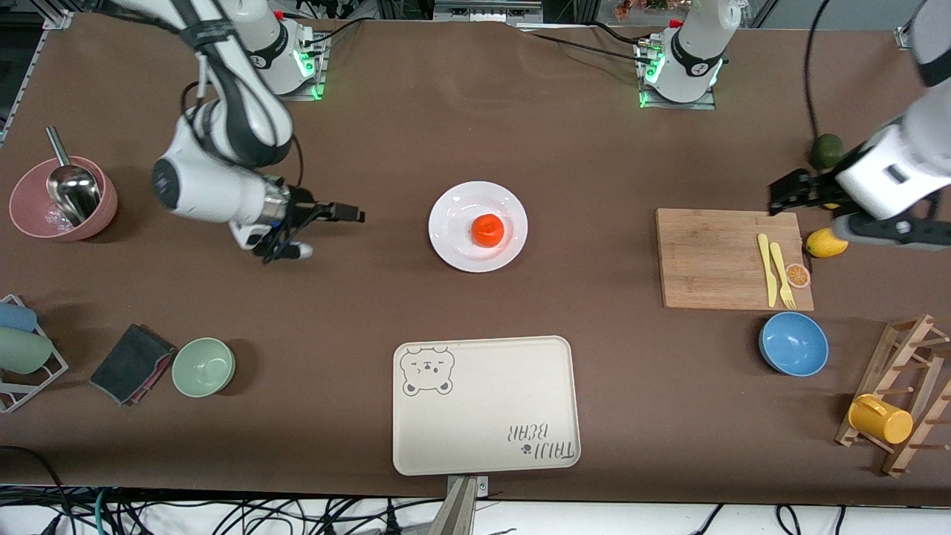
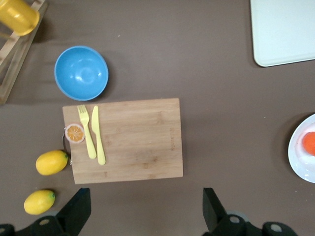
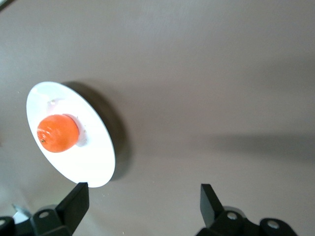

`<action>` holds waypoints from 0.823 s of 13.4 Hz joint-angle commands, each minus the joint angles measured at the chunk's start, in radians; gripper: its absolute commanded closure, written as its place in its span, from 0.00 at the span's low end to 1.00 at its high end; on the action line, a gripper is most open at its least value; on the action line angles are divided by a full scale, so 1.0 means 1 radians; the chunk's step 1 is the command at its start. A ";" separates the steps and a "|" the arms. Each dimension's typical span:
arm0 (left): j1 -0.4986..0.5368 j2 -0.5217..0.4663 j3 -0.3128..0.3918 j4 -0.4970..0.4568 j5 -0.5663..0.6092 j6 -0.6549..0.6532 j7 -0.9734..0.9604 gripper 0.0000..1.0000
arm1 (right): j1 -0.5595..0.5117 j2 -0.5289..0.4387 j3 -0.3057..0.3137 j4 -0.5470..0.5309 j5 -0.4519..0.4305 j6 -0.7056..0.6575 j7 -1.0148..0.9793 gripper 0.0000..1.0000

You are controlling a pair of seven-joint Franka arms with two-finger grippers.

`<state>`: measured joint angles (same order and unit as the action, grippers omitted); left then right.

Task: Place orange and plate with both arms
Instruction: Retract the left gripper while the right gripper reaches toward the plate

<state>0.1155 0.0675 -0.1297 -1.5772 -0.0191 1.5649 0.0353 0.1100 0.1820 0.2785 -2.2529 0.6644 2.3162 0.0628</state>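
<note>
High front camera facing both bases; wrist cameras looking down closer, all sharing the plate (image 1: 478, 226).

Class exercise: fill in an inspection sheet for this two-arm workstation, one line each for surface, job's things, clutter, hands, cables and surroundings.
Surface: brown table.
Job's things: orange sits on white plate, mid-table.
Clutter: cutting board, blue bowl, bear tray, green bowl.
Hands: left hand open, above the board's edge; right hand open, beside the plate; both empty.
Cables: black leads by the arm bases.
Surroundings: equipment past the far edge, white floor at the near edge.
</note>
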 commanded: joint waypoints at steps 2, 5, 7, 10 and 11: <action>-0.072 -0.208 0.085 -0.275 -0.027 0.116 0.018 0.00 | -0.006 0.026 0.161 -0.113 0.136 0.291 0.022 0.00; -0.160 -0.198 0.128 -0.258 -0.001 0.113 0.015 0.00 | -0.004 0.128 0.244 -0.097 0.227 0.471 0.020 0.00; -0.149 -0.183 0.133 -0.239 -0.001 0.103 0.018 0.00 | -0.004 0.149 0.246 -0.091 0.233 0.479 0.019 0.00; -0.149 -0.129 0.131 -0.166 0.001 0.054 0.015 0.00 | -0.006 0.197 0.268 -0.053 0.268 0.494 0.000 0.00; -0.149 -0.114 0.131 -0.135 0.001 0.029 0.015 0.00 | -0.004 0.214 0.269 -0.036 0.268 0.496 -0.003 0.00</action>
<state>-0.0277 -0.0971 -0.0001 -1.7977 -0.0366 1.6473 0.0452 0.1128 0.3514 0.5259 -2.3333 0.9009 2.7901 0.0817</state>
